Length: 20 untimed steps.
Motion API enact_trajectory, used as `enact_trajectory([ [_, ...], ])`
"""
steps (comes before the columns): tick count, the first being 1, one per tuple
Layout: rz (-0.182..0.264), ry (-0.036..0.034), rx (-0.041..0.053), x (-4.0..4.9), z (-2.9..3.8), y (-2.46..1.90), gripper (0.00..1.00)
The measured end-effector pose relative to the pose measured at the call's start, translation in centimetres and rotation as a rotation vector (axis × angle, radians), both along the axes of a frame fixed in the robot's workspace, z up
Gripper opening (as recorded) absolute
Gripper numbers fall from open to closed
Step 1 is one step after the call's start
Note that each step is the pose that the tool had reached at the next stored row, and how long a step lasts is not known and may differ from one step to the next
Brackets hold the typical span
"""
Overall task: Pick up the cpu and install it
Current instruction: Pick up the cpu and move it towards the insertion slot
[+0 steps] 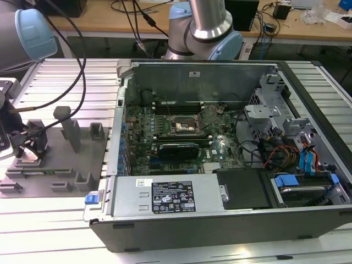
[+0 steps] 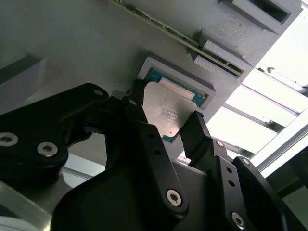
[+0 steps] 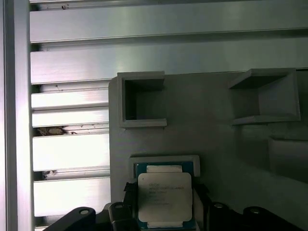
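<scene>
The cpu (image 2: 166, 108), a flat square chip with a silver-grey top, sits between my black fingertips (image 2: 197, 132) in both wrist views. It is in a shallow square pocket (image 3: 163, 161) in the grey fixture plate (image 1: 55, 165). My gripper (image 2: 166, 120) is open around the cpu (image 3: 164, 197), one finger beside each of two opposite edges. In the exterior view the gripper (image 1: 27, 146) hangs over that plate at the exterior view's left. The motherboard socket (image 1: 181, 124) lies open inside the computer case (image 1: 220, 220).
The fixture plate carries several upright grey blocks (image 1: 69, 129) and box-shaped holders (image 3: 142, 98). Everything rests on a ribbed aluminium table (image 1: 71, 71). Cables (image 1: 82, 60) trail over the plate. A second arm's base (image 1: 206, 33) stands behind the case.
</scene>
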<state>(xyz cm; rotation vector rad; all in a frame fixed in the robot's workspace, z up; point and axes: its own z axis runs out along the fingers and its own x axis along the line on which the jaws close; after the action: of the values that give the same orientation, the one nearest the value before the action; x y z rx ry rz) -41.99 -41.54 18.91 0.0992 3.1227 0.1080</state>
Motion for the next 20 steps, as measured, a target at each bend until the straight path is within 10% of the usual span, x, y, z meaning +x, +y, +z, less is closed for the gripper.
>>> enact_trajectory([
  [7,0.006,-0.0006,0.0004,0.01,0.12,0.01,0.55],
  [20,0.022,-0.0002,0.0010,0.00,2.92,0.00,0.55],
])
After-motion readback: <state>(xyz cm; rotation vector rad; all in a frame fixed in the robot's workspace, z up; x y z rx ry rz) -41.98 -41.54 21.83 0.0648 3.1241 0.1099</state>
